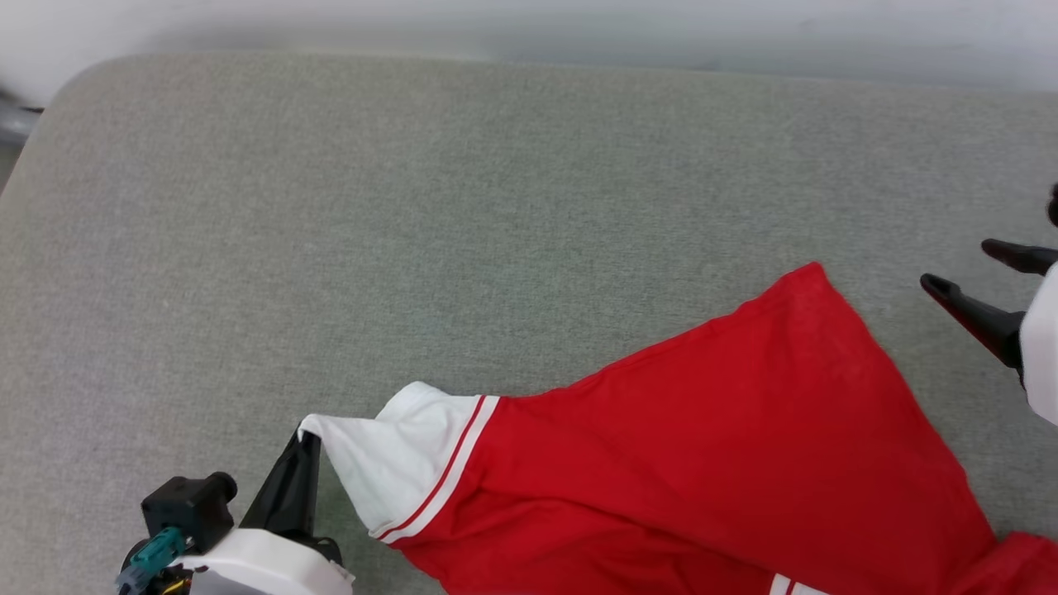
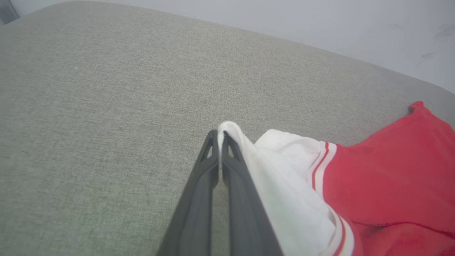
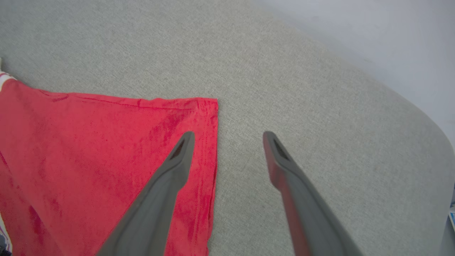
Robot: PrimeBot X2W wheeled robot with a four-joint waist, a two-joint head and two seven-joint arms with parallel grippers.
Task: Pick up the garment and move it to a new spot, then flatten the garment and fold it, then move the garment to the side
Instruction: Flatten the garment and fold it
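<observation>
garment [image 1: 727, 430] on grey, seemingly upholstered surface [image 1: 413, 207]

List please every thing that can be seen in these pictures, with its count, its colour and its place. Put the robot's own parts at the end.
garment: one, red with a white sleeve and red-and-white striped trim, spread on the lower right part of the surface.
padded surface: one, grey-green woven cloth, under everything.
wall: one, pale grey, behind the far edge of the surface.
dark grey thing: one, at the far left edge of the head view, too little shown to name.
left pincer: one, dark fingers, shut on the tip of the white sleeve, lower left.
right pincer: one, dark fingers, open, holding nothing, beside the garment's red corner, at the right.
</observation>
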